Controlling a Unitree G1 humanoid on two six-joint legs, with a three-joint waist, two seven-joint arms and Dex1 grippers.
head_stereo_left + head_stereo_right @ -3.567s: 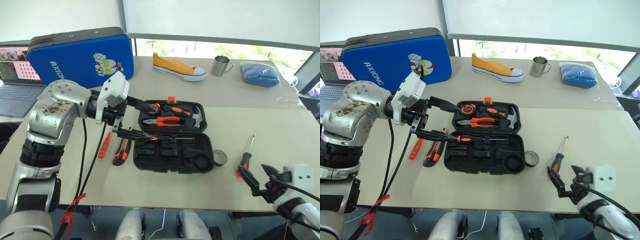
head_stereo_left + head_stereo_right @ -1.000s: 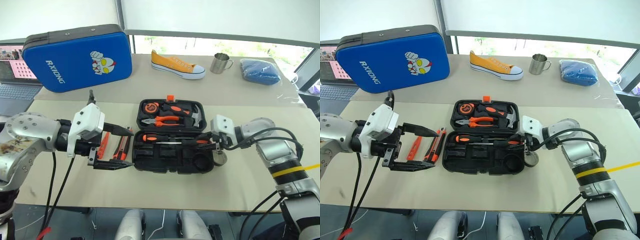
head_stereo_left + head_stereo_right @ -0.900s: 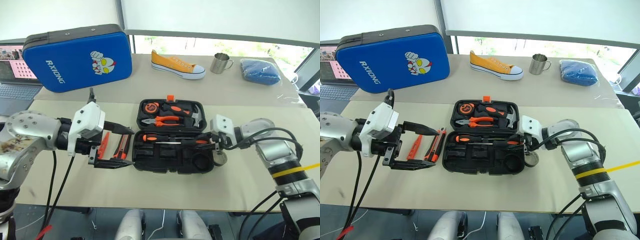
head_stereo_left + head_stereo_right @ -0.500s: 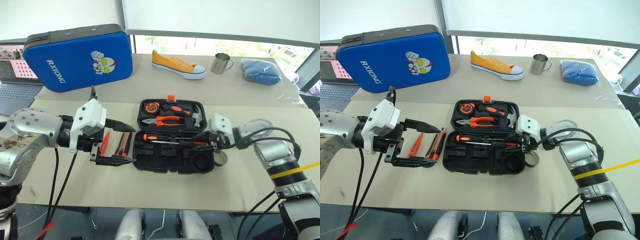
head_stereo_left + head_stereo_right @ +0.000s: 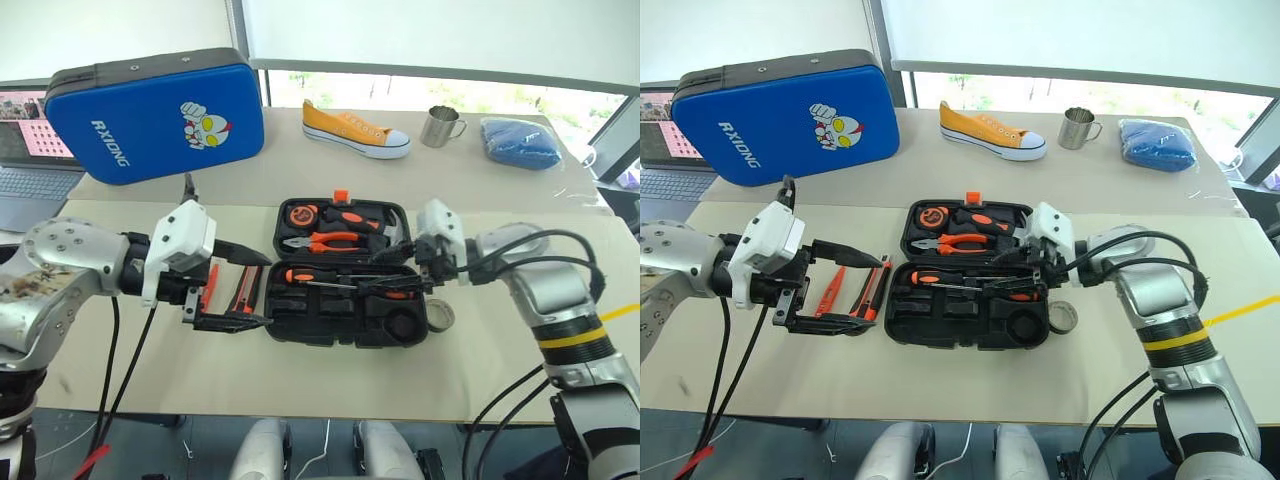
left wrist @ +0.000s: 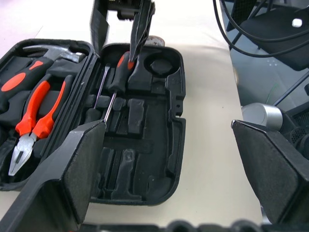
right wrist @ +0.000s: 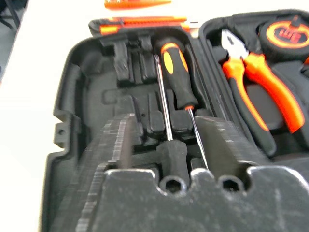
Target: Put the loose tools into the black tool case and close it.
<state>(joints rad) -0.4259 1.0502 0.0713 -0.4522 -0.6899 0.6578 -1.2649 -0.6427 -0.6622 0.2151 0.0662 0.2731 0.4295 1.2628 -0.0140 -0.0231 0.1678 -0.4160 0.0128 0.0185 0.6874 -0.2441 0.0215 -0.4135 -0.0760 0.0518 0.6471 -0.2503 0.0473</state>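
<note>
**A:** What could go wrong here?

**B:** The left gripper [image 5: 262,291] hangs just beside the left wall of the black tool case [image 5: 300,322]. Its jaws are wide open and hold nothing. The utility knife [image 5: 244,288] lies under them, very close to that wall. If the gripper comes down crooked, I think it could bump the case and push it away.

**A:** And the tester pen [image 5: 209,285]?

**B:** It lies on the table next to the knife, a bit outside the jaws.

**A:** What about the other side?

**B:** The right gripper [image 5: 380,274] is right over the second screwdriver [image 5: 395,293] in the case. I can't tell if it is holding it or has let go. If that screwdriver is not flat in its slot, the lid may not shut. The first screwdriver [image 5: 310,275] lies in the case beside it.

**A:** Anything else left out?

**B:** The tape roll [image 5: 440,315], just outside the case's right edge.
</note>
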